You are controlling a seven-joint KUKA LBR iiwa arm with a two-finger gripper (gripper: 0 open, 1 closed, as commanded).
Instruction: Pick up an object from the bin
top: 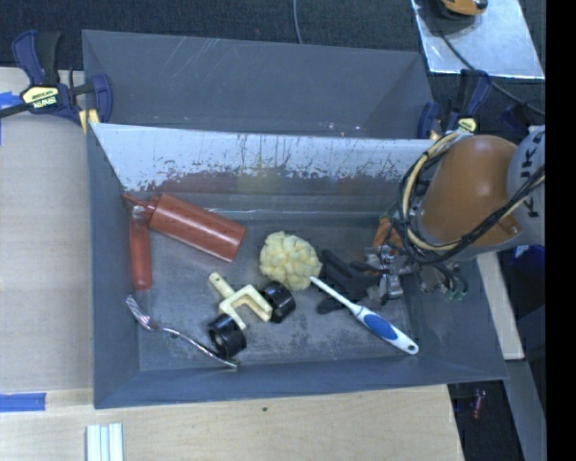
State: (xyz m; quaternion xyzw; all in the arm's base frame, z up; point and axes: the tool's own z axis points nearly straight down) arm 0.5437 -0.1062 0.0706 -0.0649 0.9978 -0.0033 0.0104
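1. A grey metal bin (111, 286) seen from above, with a few loose things spread on its floor.
2. The arm's orange cover (461, 195) comes in from the right. The gripper (389, 275) sits low at the right side of the bin. Cables and shadow hide its tips, so I cannot tell whether it is apart or together, and nothing can be seen held in it.
3. Nearest things: a black piece (338, 269) lies just left of the gripper. A toothbrush (365, 315) lies just near of it, slanting with its white head to the left and its blue handle to the right.
4. Left of the black piece, near the middle, sits a pale yellow bumpy ball (290, 257).
5. Nearer and to the left lies a yellow toy (242, 302) with black wheels; a fork (173, 332) is beside it.
6. Far left: a red-brown cylinder (197, 227) on its side, and a thin red rod (140, 253) along the left wall.
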